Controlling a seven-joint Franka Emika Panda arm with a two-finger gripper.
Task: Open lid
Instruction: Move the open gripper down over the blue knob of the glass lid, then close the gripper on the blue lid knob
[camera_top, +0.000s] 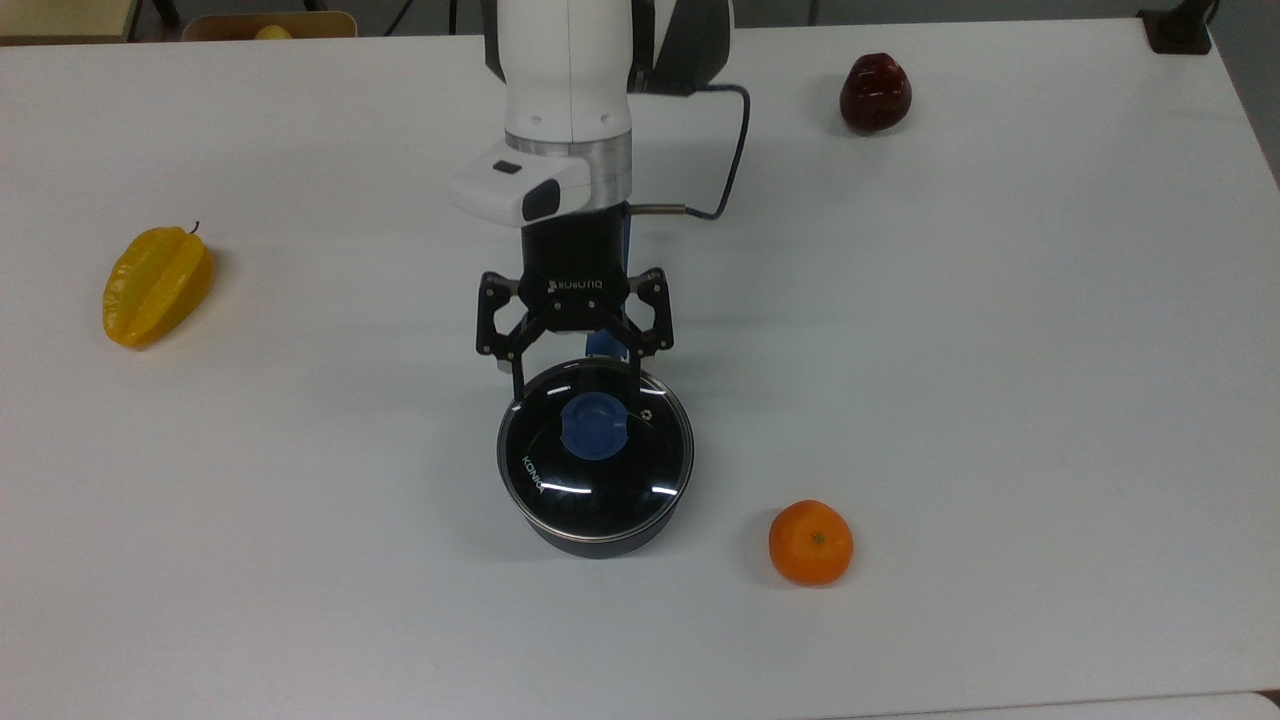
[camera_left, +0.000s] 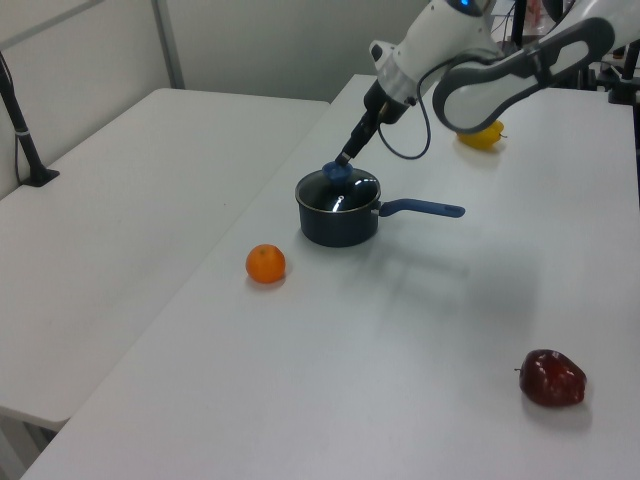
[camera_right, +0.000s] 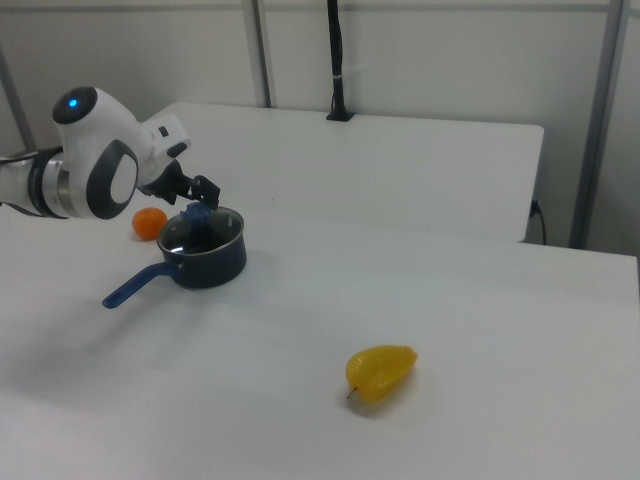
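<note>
Overhead, my pincer (camera_top: 578, 387) hangs with jaws spread wide above the far edge of the lid (camera_top: 595, 447), grasping nothing. That glass lid sits flat and closed on the saucepan (camera_left: 338, 222) at mid-bench (camera_top: 1000, 350), its blue knob (camera_top: 594, 426) just short of my fingertips. I judge the wide spread is meant to straddle that knob. An orange (camera_top: 811, 542), a yellow starfruit (camera_top: 156, 285) and a dark red fruit (camera_top: 874, 93) lie well apart from the pan.
</note>
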